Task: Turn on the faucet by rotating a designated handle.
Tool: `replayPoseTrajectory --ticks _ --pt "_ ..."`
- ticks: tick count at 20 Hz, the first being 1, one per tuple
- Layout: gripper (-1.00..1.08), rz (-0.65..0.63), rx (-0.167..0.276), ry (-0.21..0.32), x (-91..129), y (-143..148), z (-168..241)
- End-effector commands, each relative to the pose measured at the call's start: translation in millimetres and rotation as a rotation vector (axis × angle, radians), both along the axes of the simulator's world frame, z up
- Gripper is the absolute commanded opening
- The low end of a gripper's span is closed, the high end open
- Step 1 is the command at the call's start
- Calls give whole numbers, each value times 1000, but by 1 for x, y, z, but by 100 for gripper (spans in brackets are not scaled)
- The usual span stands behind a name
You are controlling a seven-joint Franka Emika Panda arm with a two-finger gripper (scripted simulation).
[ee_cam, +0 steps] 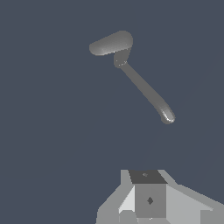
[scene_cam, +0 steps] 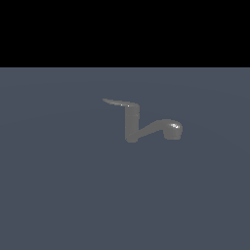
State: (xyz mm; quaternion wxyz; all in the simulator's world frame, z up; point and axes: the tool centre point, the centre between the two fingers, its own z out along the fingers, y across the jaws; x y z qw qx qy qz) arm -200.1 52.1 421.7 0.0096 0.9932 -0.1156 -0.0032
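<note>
Approach step: gripper well apart from faucet; jaws' state indeterminate. Next: reach handle.

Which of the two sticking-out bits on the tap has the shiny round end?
The spout, the thicker angled arm low on the faucet. The handle is thin, flat and comes to a point at the post's top.

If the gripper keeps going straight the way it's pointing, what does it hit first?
Probably the bare blue-grey floor, short of the small dull grey faucet. In the wrist view the gripper appears to look down on the faucet, which lies well ahead; depth is uncertain, and a fingertip shows at the bottom of the frame.
</note>
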Motion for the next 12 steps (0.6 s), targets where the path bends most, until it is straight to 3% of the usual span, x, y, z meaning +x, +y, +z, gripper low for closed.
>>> replayPoseTrajectory --ticks 1,12 --pt "-100 -56 2 -1 11 8 -13" --pt "-100 -294 8 -4 67 37 -68"
